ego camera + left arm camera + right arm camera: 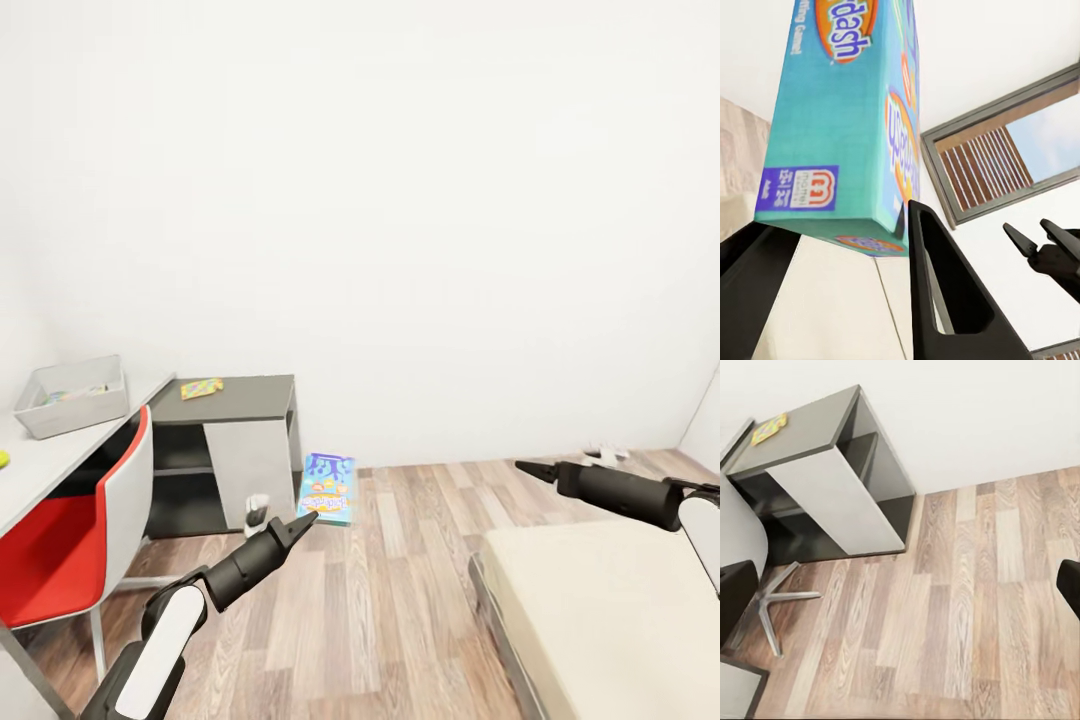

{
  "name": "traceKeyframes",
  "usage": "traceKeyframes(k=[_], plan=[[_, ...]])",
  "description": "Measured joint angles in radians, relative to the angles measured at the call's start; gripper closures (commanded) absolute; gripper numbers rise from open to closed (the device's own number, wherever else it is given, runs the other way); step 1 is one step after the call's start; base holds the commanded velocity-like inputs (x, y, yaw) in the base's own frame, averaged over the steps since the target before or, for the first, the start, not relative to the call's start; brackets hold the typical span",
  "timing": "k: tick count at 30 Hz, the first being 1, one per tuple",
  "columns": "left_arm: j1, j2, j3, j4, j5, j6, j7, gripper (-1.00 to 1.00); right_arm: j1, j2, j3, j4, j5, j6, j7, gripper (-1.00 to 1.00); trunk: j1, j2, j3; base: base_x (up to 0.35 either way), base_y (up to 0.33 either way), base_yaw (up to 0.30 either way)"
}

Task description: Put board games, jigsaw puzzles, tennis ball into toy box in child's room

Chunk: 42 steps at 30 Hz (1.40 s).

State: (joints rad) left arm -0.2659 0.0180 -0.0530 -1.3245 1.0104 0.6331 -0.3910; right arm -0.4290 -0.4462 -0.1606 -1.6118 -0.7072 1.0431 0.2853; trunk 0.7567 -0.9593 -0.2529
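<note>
My left gripper (305,520) is shut on the lower edge of a blue-teal board game (328,485), holding it upright above the wood floor; in the left wrist view the box (840,112) sits between the two dark fingers (945,285). The right gripper (522,466) hangs open and empty over the corner of the bed (600,610). The light grey toy box (45,420) stands on the pale table (50,470) at the left, with something colourful inside. One jigsaw puzzle (202,387) lies on the dark desk section (250,395). The tennis ball (3,459) shows at the left edge.
A red and white swivel chair (75,540) stands between me and the table. The small pale object (257,512) in front of the desk's white panel (248,470) is part of my left arm. The small white item in front of the far wall is part of my right arm. Wood floor lies between desk and bed.
</note>
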Motion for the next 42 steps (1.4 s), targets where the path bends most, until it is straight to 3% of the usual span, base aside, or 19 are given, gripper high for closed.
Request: traceKeyframes(k=[30,42], plan=[[0.0,0.002,0.002,0.001,0.0,0.001,-0.003,1.0,0.0,0.0,0.023,0.0,0.0,0.0,-0.001,-1.0,-0.115,0.21,0.099,0.0,0.0,0.284],[0.0,0.003,0.003,0.001,0.005,0.002,-0.003,1.0,0.001,-0.002,0.063,0.002,0.0,0.0,0.005,-1.0,-0.161,0.294,0.136,0.0,0.0,0.059]])
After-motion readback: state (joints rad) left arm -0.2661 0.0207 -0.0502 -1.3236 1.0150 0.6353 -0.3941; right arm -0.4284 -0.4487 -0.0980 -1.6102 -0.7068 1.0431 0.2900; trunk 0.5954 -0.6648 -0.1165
